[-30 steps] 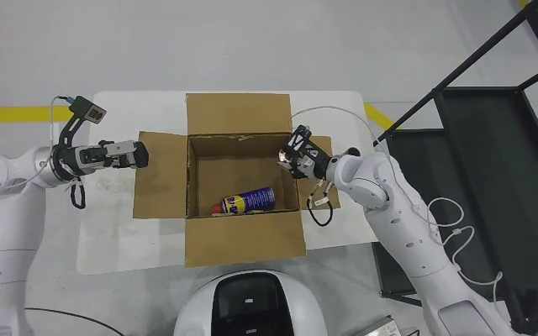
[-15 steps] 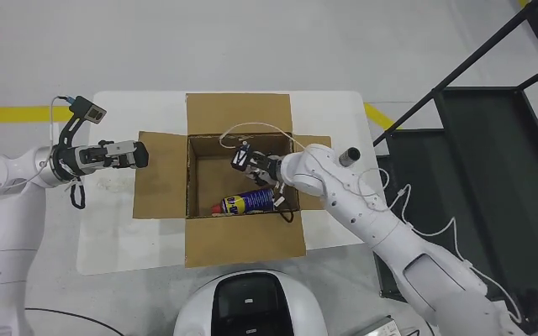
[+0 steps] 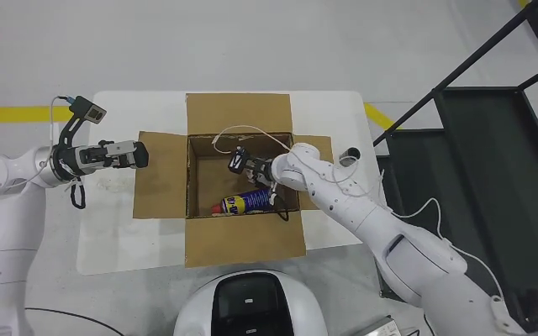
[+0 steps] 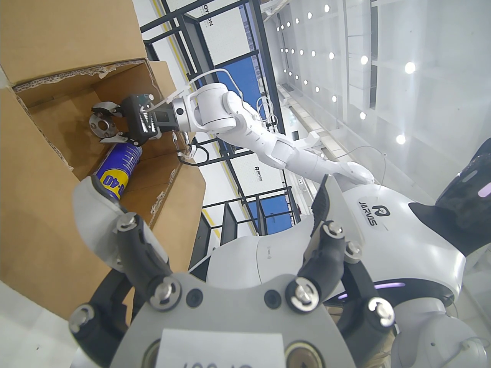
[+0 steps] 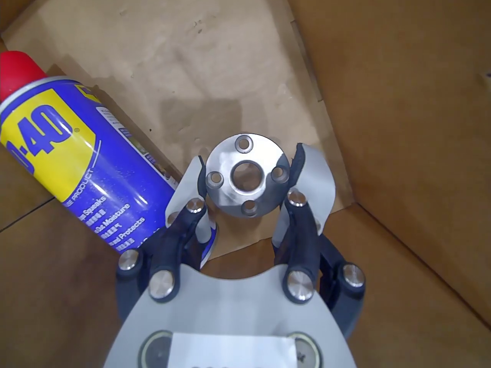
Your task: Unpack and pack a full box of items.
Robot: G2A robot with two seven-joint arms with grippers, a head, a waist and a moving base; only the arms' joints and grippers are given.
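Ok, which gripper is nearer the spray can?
Right. The right gripper, gripping a metal flange, is inside the box beside the spray can; the left gripper is outside, past a side flap.

In the box (image 3: 244, 239), the spray can (image 3: 246, 202) has its end towards the box's right wall covered by the right arm (image 3: 324, 178). From the right wrist, the can's red cap (image 5: 17, 72) is cut off at the picture's edge and its base sits behind a finger (image 5: 184, 193) of the right gripper (image 5: 249, 156), whose fingers cover the metal flange's (image 5: 230, 162) sides. From the left wrist, the can's cap end is lost behind the box's near wall and the left gripper's (image 4: 207, 193) finger. From above, the flange is too small to make out.
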